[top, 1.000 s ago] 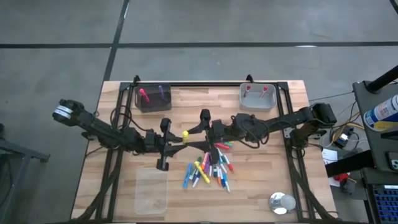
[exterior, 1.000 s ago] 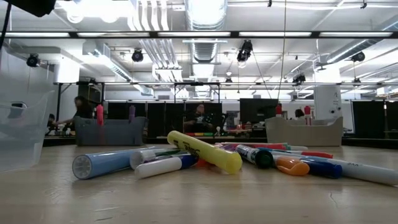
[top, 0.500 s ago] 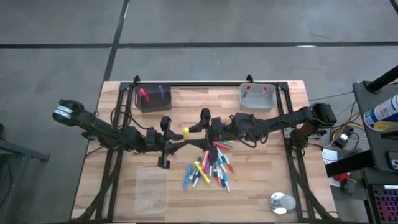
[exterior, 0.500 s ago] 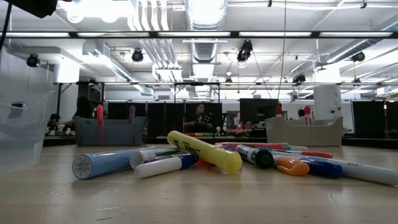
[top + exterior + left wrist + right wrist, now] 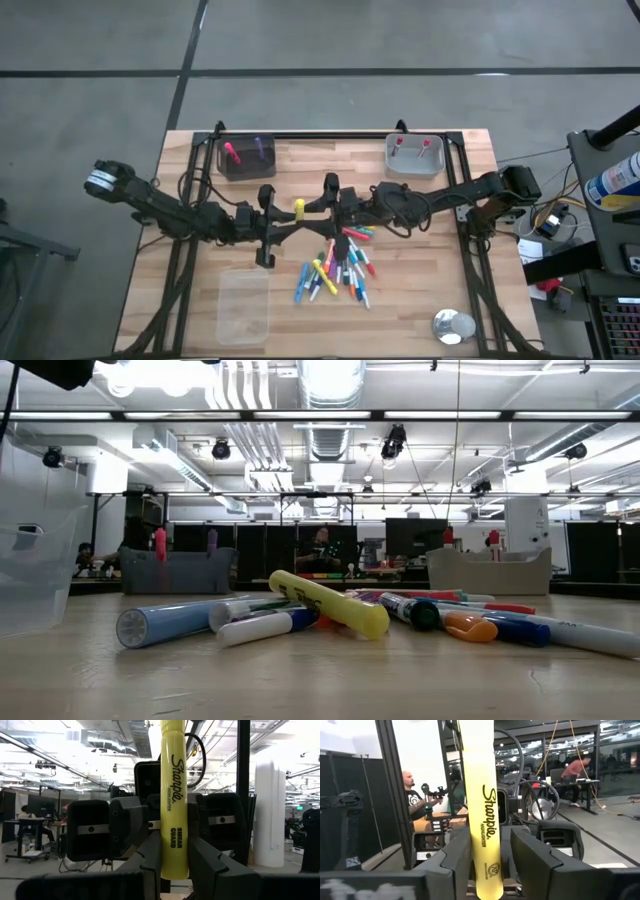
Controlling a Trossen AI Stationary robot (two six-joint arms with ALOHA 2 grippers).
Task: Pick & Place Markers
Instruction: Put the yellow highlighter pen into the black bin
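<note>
Meeting over the middle of the worktop (image 5: pixel 200 300), the left gripper (image 5: pixel 285 217) and right gripper (image 5: pixel 318 205) face each other in the high view with a yellow highlighter (image 5: pixel 298 210) between them. The other markers (image 5: pixel 338 270) lie in a loose heap just in front of the grippers. A dark bin (image 5: pixel 245 158) and a grey bin (image 5: pixel 415 157) at the back each hold two pens.

The low view shows the heap (image 5: pixel 330 610) at rest on the wood, a second yellow highlighter (image 5: pixel 330 603) on top of it.

In the left wrist view the highlighter (image 5: pixel 173 800) stands upright, clenched at its lower barrel by the left jaws.

In the right wrist view the same highlighter (image 5: pixel 481 810) stands between the right jaws, which sit close on either side; whether they press it cannot be told.

It looks light, rigid and smooth, likely to slip, so a grip mid-barrel, square across, should suit a handover.
</note>
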